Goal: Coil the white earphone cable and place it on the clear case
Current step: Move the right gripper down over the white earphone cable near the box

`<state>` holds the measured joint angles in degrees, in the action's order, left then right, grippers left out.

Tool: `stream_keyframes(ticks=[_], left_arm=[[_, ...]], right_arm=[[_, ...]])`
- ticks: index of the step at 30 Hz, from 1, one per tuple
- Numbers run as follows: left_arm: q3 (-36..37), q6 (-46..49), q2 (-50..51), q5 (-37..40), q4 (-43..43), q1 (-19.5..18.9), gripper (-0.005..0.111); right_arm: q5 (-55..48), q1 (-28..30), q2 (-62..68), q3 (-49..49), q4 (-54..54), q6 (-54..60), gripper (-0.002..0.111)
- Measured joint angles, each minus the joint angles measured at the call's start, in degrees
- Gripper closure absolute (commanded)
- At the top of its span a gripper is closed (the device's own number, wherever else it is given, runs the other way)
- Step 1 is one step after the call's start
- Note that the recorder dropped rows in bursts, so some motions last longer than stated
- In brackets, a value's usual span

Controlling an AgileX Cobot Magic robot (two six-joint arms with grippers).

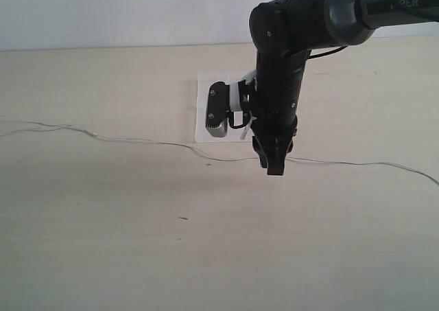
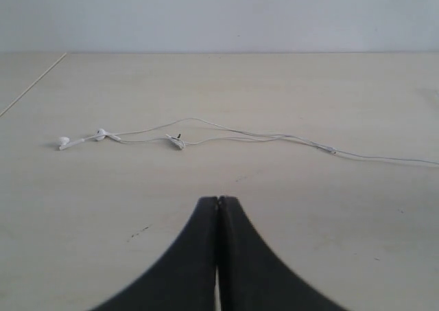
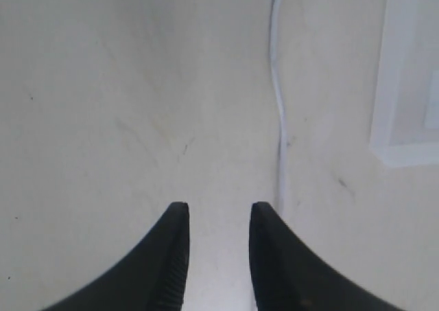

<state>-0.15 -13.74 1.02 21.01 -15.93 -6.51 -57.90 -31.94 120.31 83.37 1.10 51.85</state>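
A thin white earphone cable (image 1: pixel 137 141) lies uncoiled on a pale wooden table (image 1: pixel 103 242). In the exterior view its long axis runs side to side, from the left edge to the right edge, with slight waves.

The right arm (image 1: pixel 281 64) reaches down from the upper right, and the letters "PER" can be read on its grey upper link. The right tool (image 1: pixel 272 165) points straight down over the cable near the middle of the table. In the right wrist view its jaws are narrowly apart and hold nothing, and the cable passes just beside one fingertip.

The clear case (image 1: pixel 201 119) lies flat behind the arm, partly hidden by it and apart from the cable.

In the left wrist view the left tool (image 2: pixel 218 202) is closed with its fingertips touching, and it is empty. Beyond it lies the cable's end with two earbuds (image 2: pixel 64 142) and a small inline remote.
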Motion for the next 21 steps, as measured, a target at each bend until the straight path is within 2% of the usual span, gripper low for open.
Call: stream_keyframes(ticks=[4, 11, 21], left_arm=[[0.00, 0.00, 0.00, 0.00, 0.00, 0.00, 0.107], [0.00, 0.00, 0.00, 0.00, 0.00, 0.00, 0.107], [0.00, 0.00, 0.00, 0.00, 0.00, 0.00, 0.107]], right_arm=[[2.46, 0.00, 0.00, 0.00, -1.70, 1.81, 0.077], [5.39, 0.00, 0.39, 0.68, -11.38, 5.14, 0.077], [0.27, 0.00, 7.02, 11.19, -14.35, -9.93, 0.077]])
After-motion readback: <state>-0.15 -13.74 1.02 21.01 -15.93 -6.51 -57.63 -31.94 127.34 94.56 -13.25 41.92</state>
